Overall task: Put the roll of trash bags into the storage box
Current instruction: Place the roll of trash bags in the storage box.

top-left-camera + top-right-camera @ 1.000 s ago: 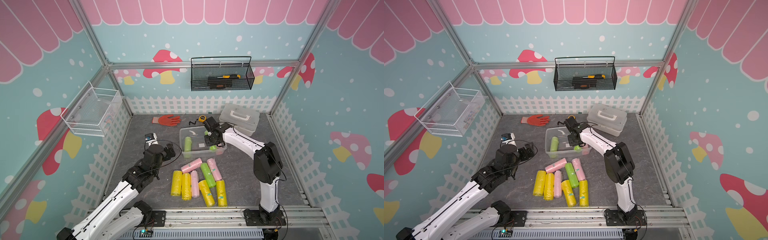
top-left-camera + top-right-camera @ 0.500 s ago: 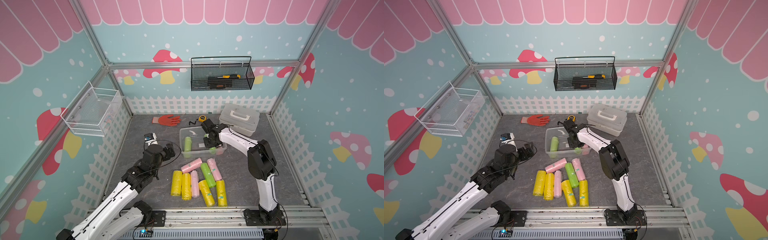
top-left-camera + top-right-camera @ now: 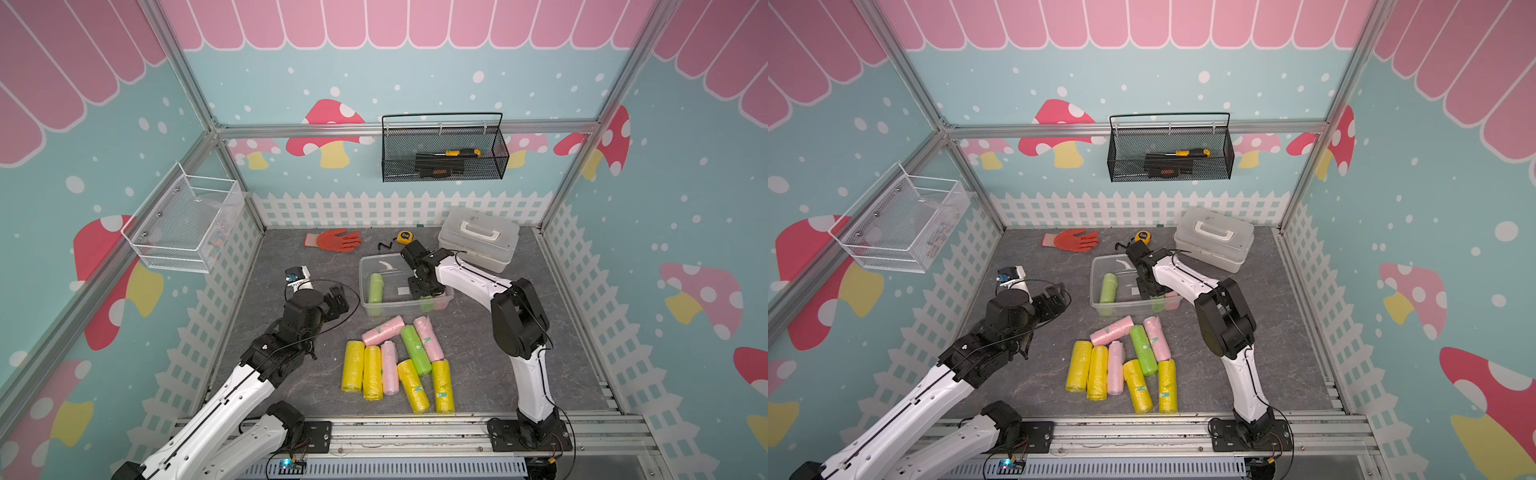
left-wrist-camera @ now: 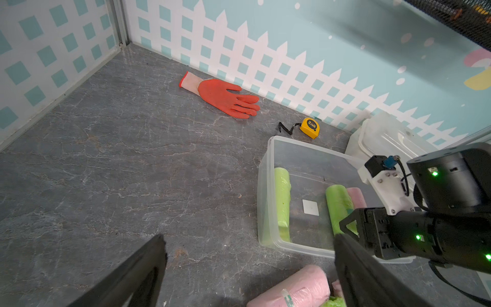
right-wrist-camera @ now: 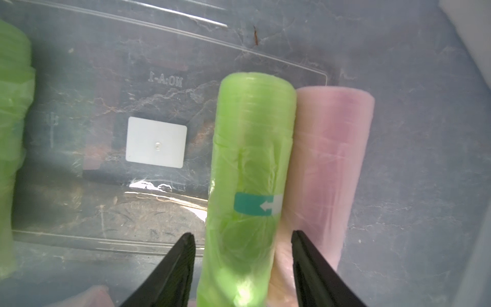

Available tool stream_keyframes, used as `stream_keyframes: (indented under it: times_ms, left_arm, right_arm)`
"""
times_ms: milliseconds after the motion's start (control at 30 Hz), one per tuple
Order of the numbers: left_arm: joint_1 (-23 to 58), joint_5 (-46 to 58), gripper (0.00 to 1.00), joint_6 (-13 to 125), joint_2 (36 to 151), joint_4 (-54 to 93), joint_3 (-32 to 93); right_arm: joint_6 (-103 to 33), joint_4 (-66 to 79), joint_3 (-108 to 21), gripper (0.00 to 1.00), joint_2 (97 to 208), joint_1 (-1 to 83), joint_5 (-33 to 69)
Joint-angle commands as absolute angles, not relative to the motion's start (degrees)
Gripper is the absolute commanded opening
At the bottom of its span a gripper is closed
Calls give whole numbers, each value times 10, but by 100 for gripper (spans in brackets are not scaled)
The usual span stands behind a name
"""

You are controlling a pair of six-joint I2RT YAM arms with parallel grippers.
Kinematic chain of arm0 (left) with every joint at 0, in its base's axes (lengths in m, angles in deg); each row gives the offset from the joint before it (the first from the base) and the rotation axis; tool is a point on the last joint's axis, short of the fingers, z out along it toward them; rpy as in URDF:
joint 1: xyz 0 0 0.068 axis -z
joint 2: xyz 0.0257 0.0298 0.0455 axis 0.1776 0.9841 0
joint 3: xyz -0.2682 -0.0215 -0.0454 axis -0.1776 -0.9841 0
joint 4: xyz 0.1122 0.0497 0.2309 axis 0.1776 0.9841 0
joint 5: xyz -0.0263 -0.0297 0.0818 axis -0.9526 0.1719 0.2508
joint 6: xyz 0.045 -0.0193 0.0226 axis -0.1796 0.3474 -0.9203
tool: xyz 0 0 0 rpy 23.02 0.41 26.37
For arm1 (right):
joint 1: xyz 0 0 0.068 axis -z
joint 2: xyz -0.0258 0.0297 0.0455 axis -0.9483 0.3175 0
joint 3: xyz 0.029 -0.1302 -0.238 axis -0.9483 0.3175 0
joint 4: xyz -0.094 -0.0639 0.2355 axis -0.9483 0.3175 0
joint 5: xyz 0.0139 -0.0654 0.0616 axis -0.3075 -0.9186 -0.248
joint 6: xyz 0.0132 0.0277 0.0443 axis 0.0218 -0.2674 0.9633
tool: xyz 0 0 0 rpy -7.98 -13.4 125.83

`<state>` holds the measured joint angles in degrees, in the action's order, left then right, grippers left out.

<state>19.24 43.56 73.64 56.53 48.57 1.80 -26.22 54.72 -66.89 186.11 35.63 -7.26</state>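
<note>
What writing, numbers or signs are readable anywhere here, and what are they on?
"NO:A-1": moulded into the storage box floor, seen mirror-reversed.
"2": on the yellow tape measure; the smaller print beneath is too small to read.
White arrow, no words: on the teal label of the green roll in the box.
White sticker on the box floor: blank but for a small round mark in the middle.
Stickers on the loose rolls outside: too small to read.

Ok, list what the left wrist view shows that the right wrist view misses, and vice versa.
Left wrist only: orange glove, yellow tape measure, white case, right arm. Right wrist only: the white arrow on the teal label of a green roll. Both: the storage box, its white sticker, that green roll, the pink roll beside it, a second green roll.
</note>
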Motion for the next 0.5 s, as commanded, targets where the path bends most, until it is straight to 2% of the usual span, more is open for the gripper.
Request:
stream_keyframes:
  times_ms: [0,267,467]
  left_arm:
    - [181,462,99,767,550,506,15]
    - [156,437,99,793,559,531,29]
    - [141,467,99,826,562,580,50]
  right_arm:
    - [-263,565,-678,62,1849,345,-86]
    - [-285,570,-670,65,1790,323,-143]
    - [-298,568,-633,66,1679,324,-151]
